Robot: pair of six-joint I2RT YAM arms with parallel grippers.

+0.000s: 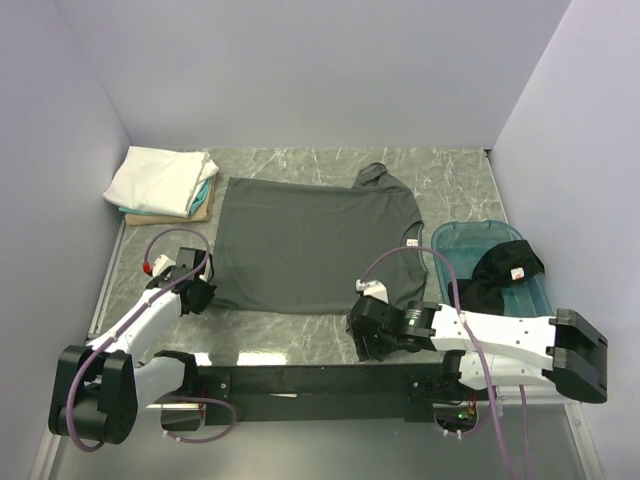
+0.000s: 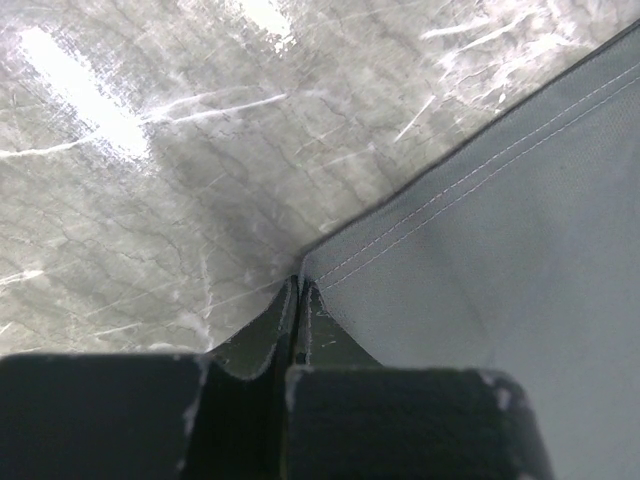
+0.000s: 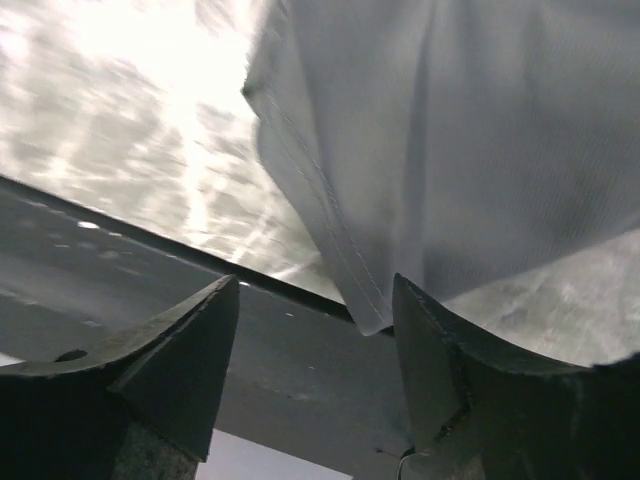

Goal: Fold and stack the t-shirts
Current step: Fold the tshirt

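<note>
A dark charcoal-grey t-shirt (image 1: 310,240) lies spread flat on the marble table, neck to the right. My left gripper (image 1: 200,295) is at its near left hem corner. In the left wrist view its jaws (image 2: 300,283) are shut with the tips pinching that stitched corner (image 2: 330,262). My right gripper (image 1: 365,335) is at the shirt's near right corner by the table's front edge. Its jaws (image 3: 318,285) stand open, and a hemmed corner of the shirt (image 3: 365,300) hangs between them close to the right finger (image 3: 430,350). A black t-shirt (image 1: 505,270) lies in the bin.
A folded stack with a white tee (image 1: 160,178) on top of a teal one (image 1: 205,195) sits at the back left. A teal plastic bin (image 1: 470,238) stands at the right. The black base rail (image 1: 320,378) runs along the front edge. Grey walls enclose three sides.
</note>
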